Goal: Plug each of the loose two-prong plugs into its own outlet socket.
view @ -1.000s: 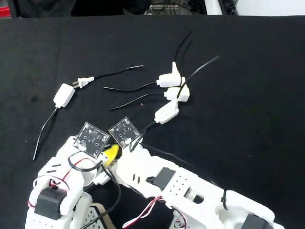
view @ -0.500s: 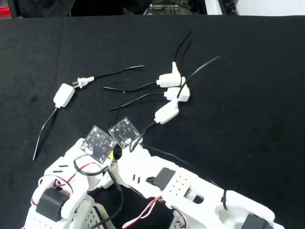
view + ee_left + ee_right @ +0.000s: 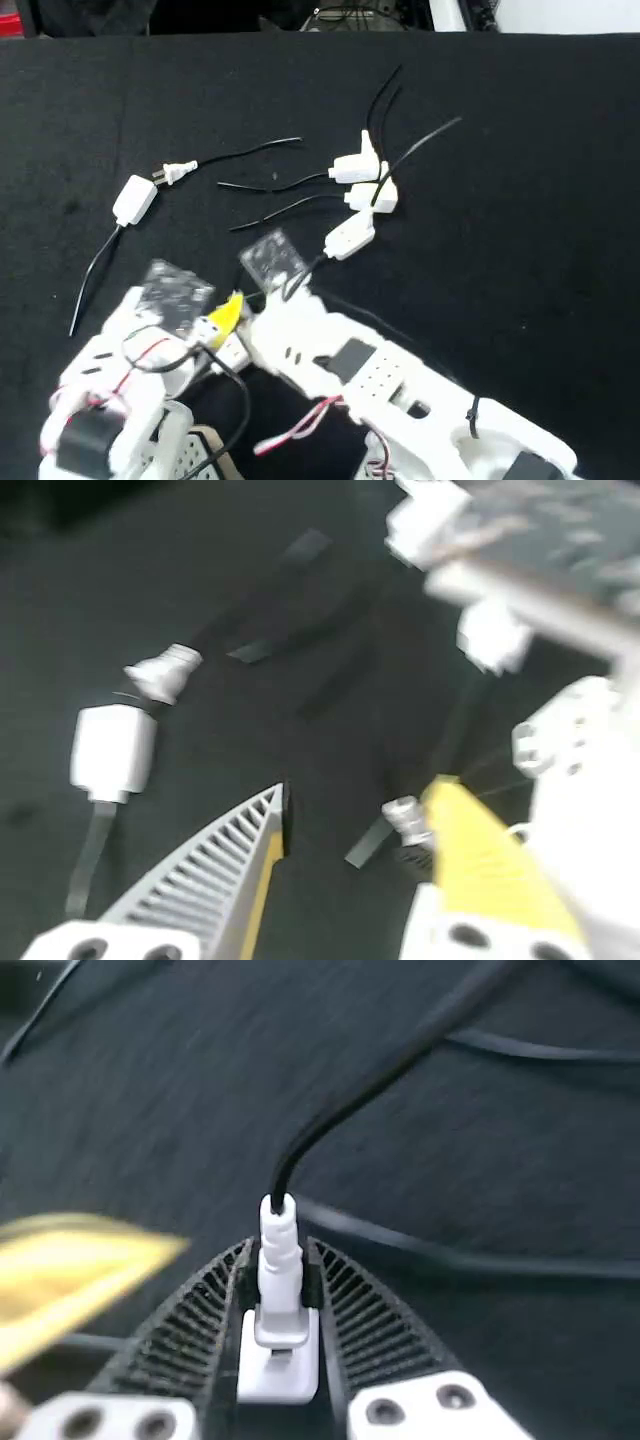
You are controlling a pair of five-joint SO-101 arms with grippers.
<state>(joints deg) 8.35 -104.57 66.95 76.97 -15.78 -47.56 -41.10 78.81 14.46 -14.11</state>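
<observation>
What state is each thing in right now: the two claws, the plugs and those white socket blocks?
left gripper: open, holding nothing.
right gripper: shut on the held plug.
held plug: gripped, not in any socket.
loose plug: lying on the table, unplugged.
lone socket: nothing plugged in.
three middle white blocks: cannot tell whether joined.

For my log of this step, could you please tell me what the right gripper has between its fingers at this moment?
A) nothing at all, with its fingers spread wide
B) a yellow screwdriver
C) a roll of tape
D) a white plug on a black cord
D: in the right wrist view the right gripper is closed around a white plug, whose black cord trails away from it.
</observation>
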